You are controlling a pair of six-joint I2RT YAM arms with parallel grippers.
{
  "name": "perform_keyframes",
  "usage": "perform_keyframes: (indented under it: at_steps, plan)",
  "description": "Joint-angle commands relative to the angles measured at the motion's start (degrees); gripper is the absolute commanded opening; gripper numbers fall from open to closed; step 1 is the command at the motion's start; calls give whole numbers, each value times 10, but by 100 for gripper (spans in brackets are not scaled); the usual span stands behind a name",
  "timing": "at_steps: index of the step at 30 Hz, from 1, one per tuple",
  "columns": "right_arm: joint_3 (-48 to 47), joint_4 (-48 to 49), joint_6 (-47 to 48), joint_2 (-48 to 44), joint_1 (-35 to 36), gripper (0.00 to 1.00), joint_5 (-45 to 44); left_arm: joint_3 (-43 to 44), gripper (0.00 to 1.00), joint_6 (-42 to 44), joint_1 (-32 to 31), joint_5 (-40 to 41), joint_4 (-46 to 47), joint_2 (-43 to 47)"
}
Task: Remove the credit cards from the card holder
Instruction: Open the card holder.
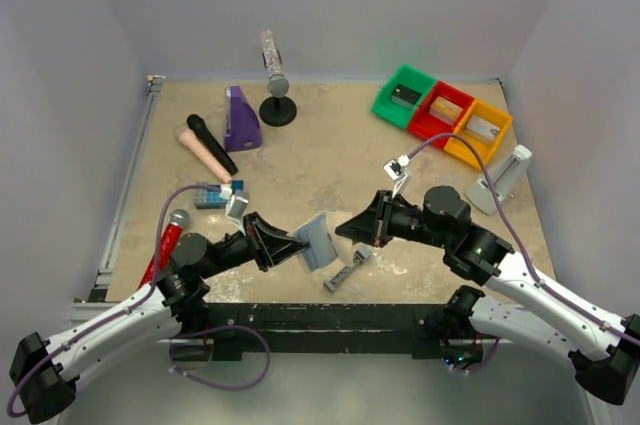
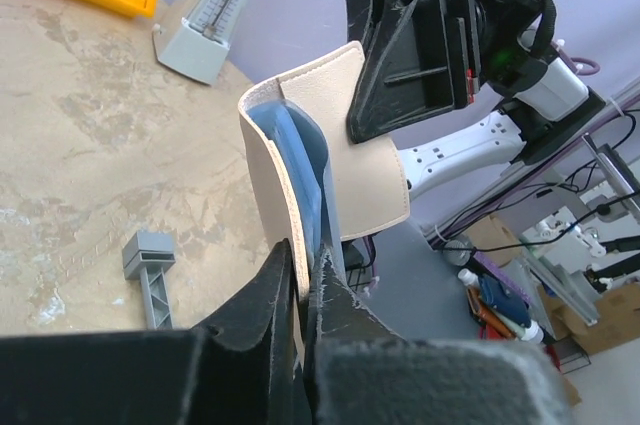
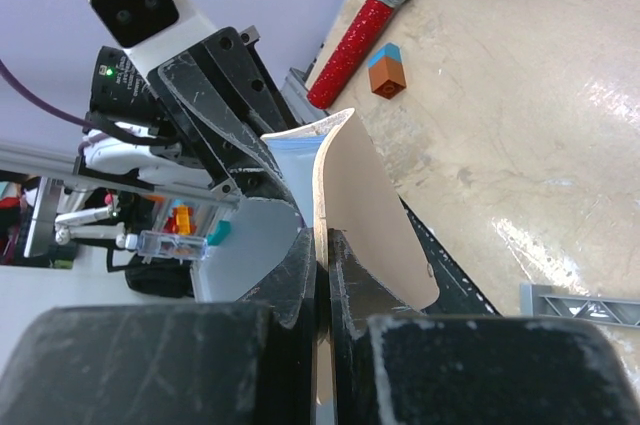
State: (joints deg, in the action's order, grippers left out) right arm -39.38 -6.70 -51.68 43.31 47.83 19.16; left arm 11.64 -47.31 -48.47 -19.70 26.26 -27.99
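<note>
The card holder [image 1: 318, 238] hangs in the air between my two grippers, above the table's front edge. It is folded partly open, cream on the outside and blue-grey inside. My left gripper [image 1: 298, 245] is shut on one flap; in the left wrist view [image 2: 308, 270] its jaws pinch the holder [image 2: 375, 175] at the lower edge. My right gripper [image 1: 345, 232] is shut on the other flap; in the right wrist view [image 3: 322, 245] its jaws clamp the thin cream flap [image 3: 365, 205]. No credit cards show; any in the holder are hidden between the panels.
A narrow grey bar tool [image 1: 345, 273] lies under the holder. A blue studded block [image 1: 215, 195] and a red microphone [image 1: 165, 245] lie at the left. A grey metronome [image 1: 500, 180] stands at the right, with green, red and yellow bins [image 1: 440, 110] behind it.
</note>
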Motion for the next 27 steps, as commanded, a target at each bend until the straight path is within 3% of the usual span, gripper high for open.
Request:
perform_keyframes:
  at_steps: [1,2,5,7,9,10,18,21,25,27]
  plan:
    - [-3,24,14,4,-1,0,-4,18,0,4,-6,-24,17,7]
    - [-8,16,21,5,-1,5,1,30,0,10,-6,-22,0,7]
    - [-27,-24,54,5,-1,44,2,86,0,34,-6,-4,-121,-1]
    - [-46,-61,81,8,0,60,-10,147,0,54,-6,7,-216,-25]
    - [-68,-102,102,15,1,68,-25,214,0,68,-6,21,-305,-58]
    - [-78,-113,108,21,2,78,-31,236,0,71,-7,26,-333,-72]
    - [-100,-138,126,34,8,88,-72,328,0,56,-14,108,-458,-140]
    - [-91,-138,127,13,9,96,-96,348,0,56,-15,156,-506,-150]
    - [-104,-173,146,8,9,95,-130,349,0,54,-15,194,-534,-151]
    - [-113,-189,161,15,9,87,-136,347,0,55,-15,215,-539,-158]
